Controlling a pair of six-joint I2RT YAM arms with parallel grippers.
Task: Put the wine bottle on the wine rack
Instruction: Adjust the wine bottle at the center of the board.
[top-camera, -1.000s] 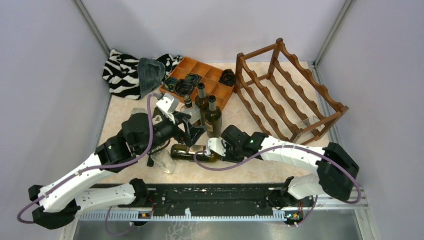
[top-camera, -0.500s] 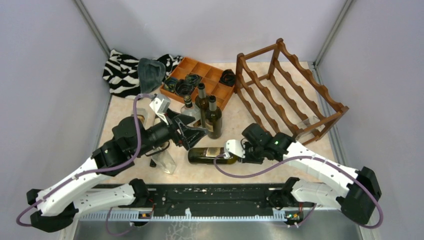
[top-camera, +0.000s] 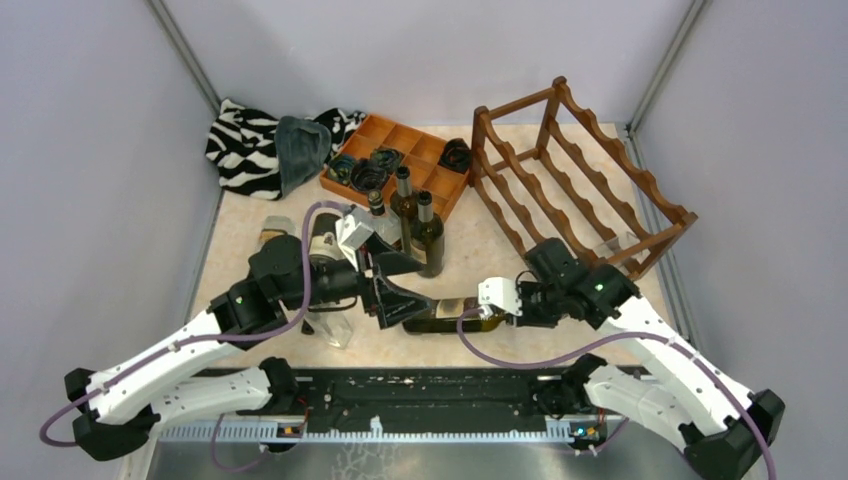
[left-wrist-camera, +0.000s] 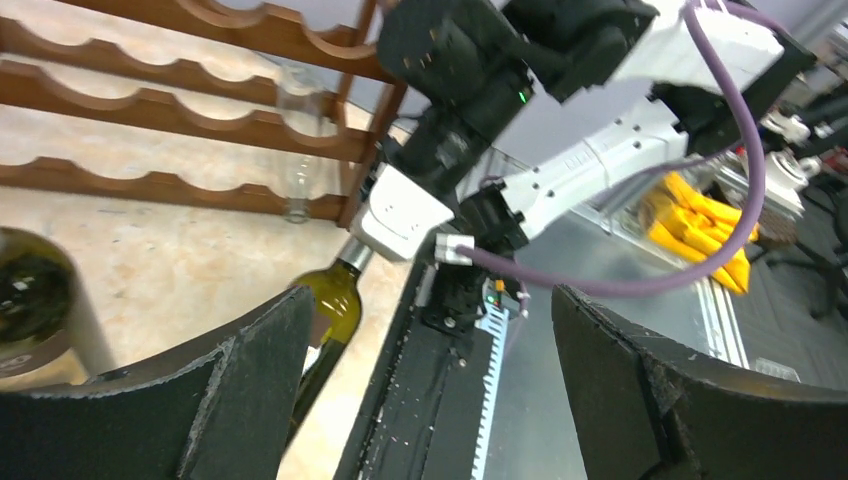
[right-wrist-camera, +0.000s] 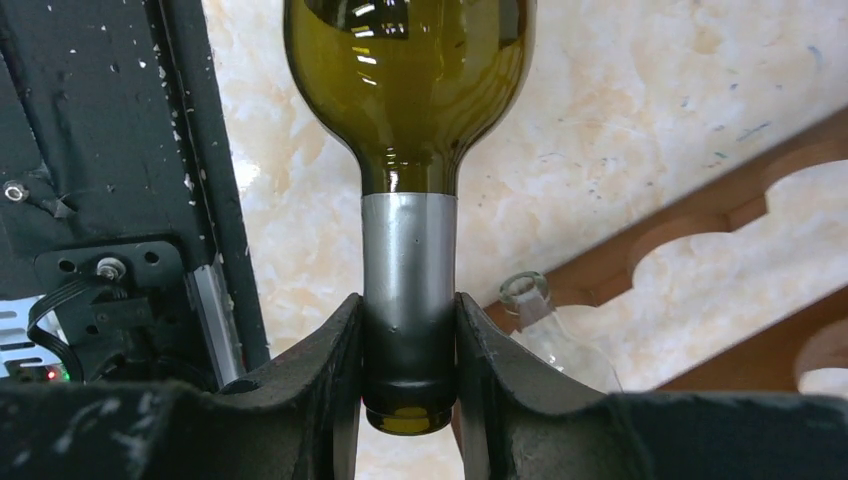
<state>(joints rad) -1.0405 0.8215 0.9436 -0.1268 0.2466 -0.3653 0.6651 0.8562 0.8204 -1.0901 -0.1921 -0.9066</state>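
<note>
Wine bottle (top-camera: 445, 316) lies level before the wine rack (top-camera: 590, 190), neck pointing toward the rack's near corner, right claw (top-camera: 497, 312) clamping that neck; left claw (top-camera: 395, 290) gapes open beside its base.

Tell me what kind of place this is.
Probably a robot test cell: plain grey walls box in a table, two arms bolted at its edge, wine rack and bottles as props.

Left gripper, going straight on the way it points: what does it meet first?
Most likely the right arm, which holds the green wine bottle by the neck; the open left gripper points level above the bottle, though depth is unclear.
</note>
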